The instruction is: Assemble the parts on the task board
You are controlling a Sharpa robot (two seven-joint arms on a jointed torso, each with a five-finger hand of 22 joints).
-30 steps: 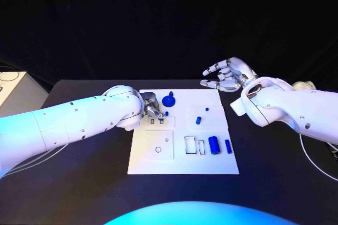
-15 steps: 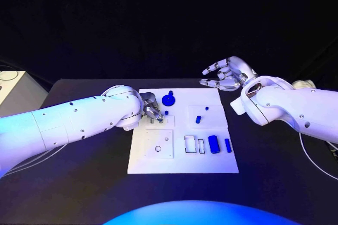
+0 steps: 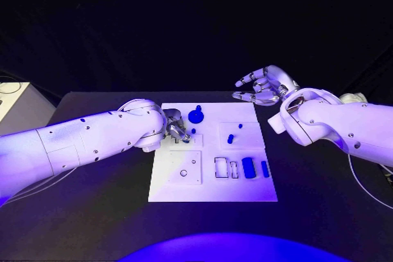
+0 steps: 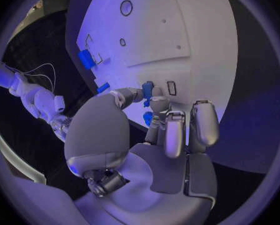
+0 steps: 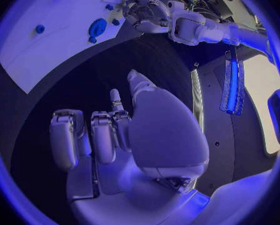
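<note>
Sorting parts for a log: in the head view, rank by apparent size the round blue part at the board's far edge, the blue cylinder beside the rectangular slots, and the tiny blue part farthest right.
1. Round blue part
2. Blue cylinder, nearly alike
3. Tiny blue part

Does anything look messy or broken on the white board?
Nothing stands out. The blue parts lie tidily on the task board, which sits square on the table. The left hand pinches a small blue part over the board; the right hand hovers open beyond it.
</note>
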